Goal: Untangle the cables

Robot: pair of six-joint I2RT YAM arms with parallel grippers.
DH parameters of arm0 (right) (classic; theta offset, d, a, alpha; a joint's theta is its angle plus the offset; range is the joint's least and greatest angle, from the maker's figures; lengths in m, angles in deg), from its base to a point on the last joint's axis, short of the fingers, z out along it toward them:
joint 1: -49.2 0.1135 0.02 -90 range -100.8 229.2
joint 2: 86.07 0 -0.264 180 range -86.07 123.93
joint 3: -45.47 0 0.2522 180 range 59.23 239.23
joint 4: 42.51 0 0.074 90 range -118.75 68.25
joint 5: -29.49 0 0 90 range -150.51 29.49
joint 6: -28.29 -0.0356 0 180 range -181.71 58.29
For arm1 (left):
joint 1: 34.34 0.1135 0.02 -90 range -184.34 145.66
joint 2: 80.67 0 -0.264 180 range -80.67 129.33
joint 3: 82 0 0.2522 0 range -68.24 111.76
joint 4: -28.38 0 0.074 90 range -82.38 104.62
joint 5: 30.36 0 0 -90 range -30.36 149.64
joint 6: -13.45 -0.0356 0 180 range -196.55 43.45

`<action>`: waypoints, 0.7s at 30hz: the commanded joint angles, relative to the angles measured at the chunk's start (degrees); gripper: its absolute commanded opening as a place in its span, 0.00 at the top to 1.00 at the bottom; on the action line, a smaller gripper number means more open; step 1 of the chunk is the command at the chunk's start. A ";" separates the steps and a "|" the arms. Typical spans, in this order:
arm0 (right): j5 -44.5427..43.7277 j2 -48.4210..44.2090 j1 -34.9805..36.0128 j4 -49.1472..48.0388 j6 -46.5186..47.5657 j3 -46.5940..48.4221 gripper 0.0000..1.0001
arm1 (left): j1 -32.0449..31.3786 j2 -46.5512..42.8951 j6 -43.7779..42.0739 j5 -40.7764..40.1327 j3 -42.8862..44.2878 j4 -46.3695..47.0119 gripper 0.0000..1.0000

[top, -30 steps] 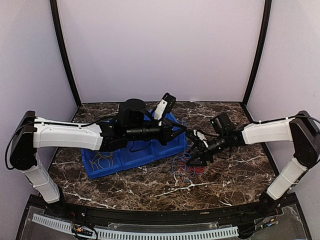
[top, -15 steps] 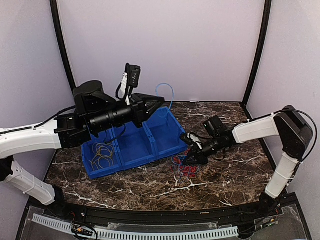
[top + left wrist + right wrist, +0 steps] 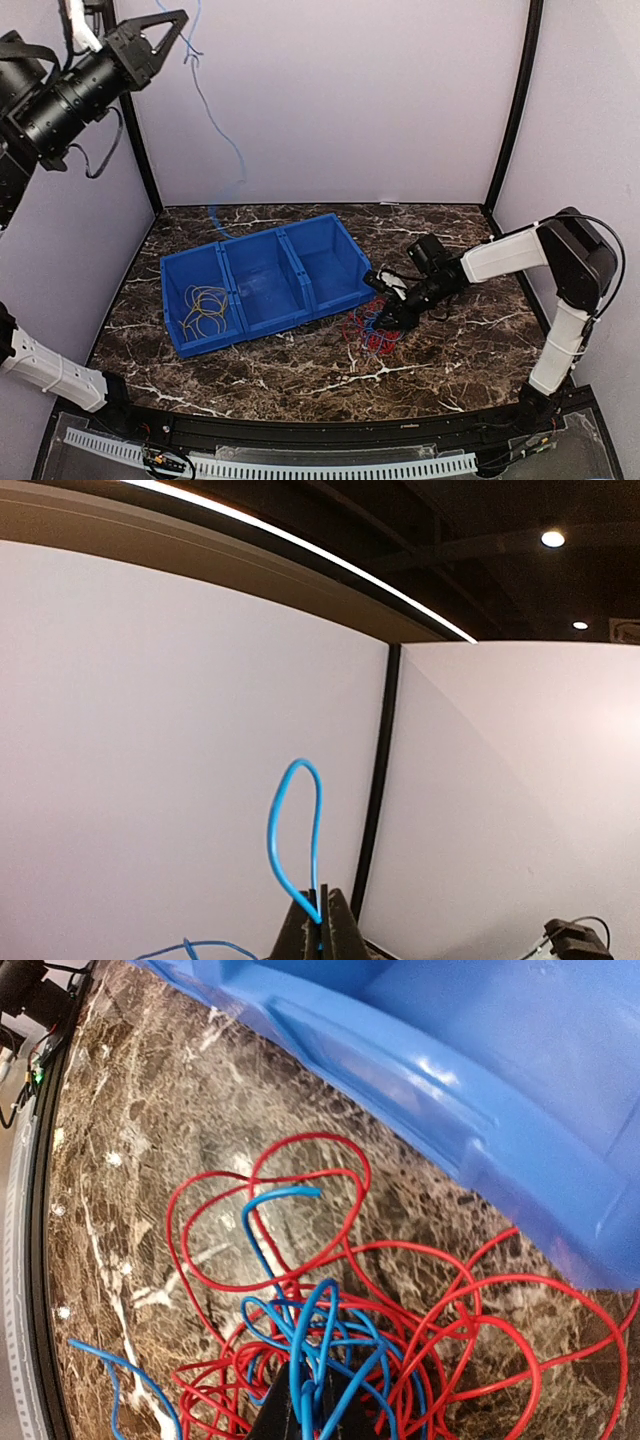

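My left jaws are clamped on a blue cable (image 3: 300, 765) looping toward 12 o'clock; my right jaws pinch the tangle (image 3: 320, 1332) on the worktop (image 3: 150, 1090).

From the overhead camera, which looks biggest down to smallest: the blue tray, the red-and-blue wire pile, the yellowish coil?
1. blue tray, clearly largest.
2. red-and-blue wire pile and yellowish coil look alike; the right gripper hides part of the pile, so unranked.

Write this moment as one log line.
left tool: high, shut on blue cable | right tool: shut on red-blue tangle | blue bin: yellow cable
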 commanded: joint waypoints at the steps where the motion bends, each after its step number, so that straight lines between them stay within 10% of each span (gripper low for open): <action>1: -1.28 0.49 -1.20 2.68 0.88 1.00 0.91 | -0.11 -0.31 -6.03 -10.63 5.66 -7.26 1.00; 5: -1.25 -1.86 -1.33 3.49 1.83 1.29 0.86 | -0.11 -2.03 -5.04 -14.41 1.78 -8.89 1.00; 13: -0.05 -9.44 -2.64 6.14 4.24 1.19 0.44 | -0.11 -6.48 1.50 -19.44 -7.83 -13.41 1.00; 21: -1.65 -16.34 -4.52 10.40 7.01 2.95 0.34 | 0.05 -11.52 5.20 -23.36 -15.86 -14.61 1.00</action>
